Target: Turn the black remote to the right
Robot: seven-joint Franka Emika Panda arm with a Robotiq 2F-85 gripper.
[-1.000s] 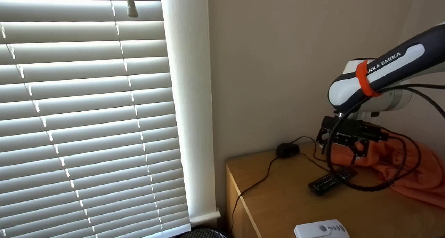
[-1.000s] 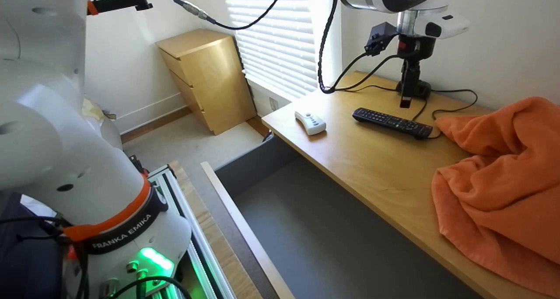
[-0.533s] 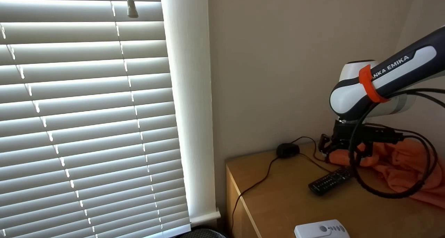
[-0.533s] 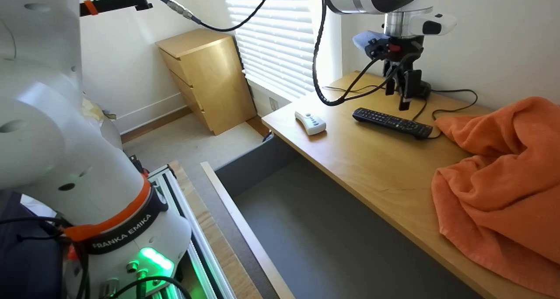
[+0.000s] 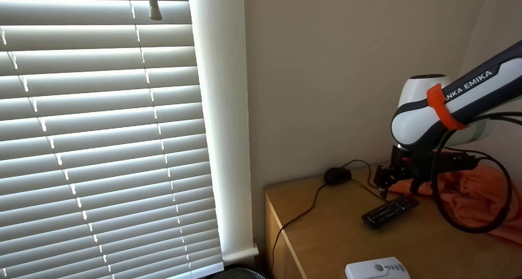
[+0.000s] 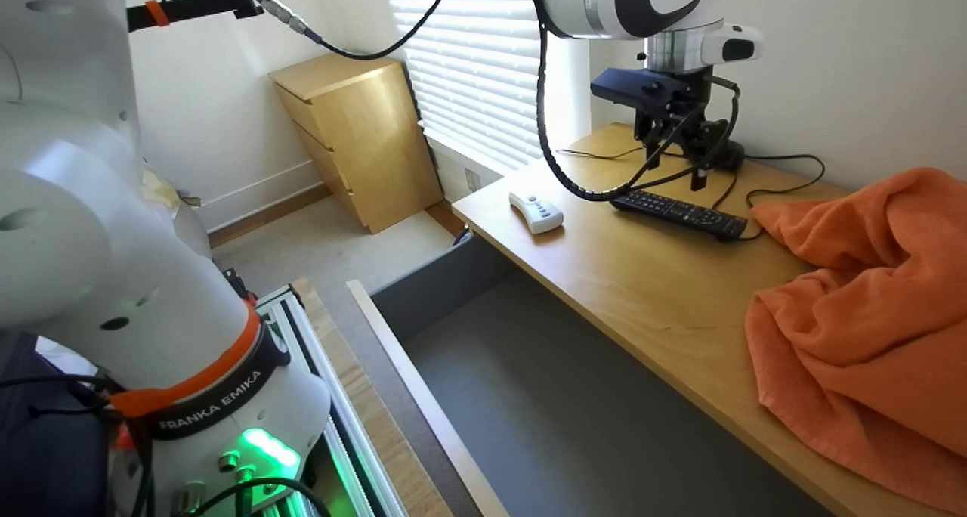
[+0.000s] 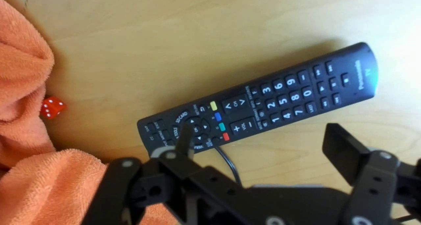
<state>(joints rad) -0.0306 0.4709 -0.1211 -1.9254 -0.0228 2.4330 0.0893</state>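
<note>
The black remote lies flat on the wooden dresser top. It shows in both exterior views [image 5: 390, 212] [image 6: 684, 214] and across the middle of the wrist view [image 7: 250, 101], where it slants up to the right. My gripper is open and empty in both exterior views [image 5: 399, 192] [image 6: 676, 171], above the dresser and close to the remote on its wall side. In the wrist view the gripper [image 7: 260, 133] has its fingers spread wide. The left finger overlaps the remote's arrow-button end; the right finger is over bare wood. I cannot tell the exact height above the remote.
An orange towel [image 6: 861, 320] lies beside the remote, with a red die [image 7: 52, 107] at its edge. A white device [image 6: 536, 212] lies nearer the dresser's end. A black puck [image 5: 337, 176] with thin cables sits by the wall. A drawer [image 6: 544, 396] stands open below.
My arm has shifted a little at about the same height and the gripper has turned about its vertical axis, its fingers now beside the remote. The remote, towel and white device have not moved.
</note>
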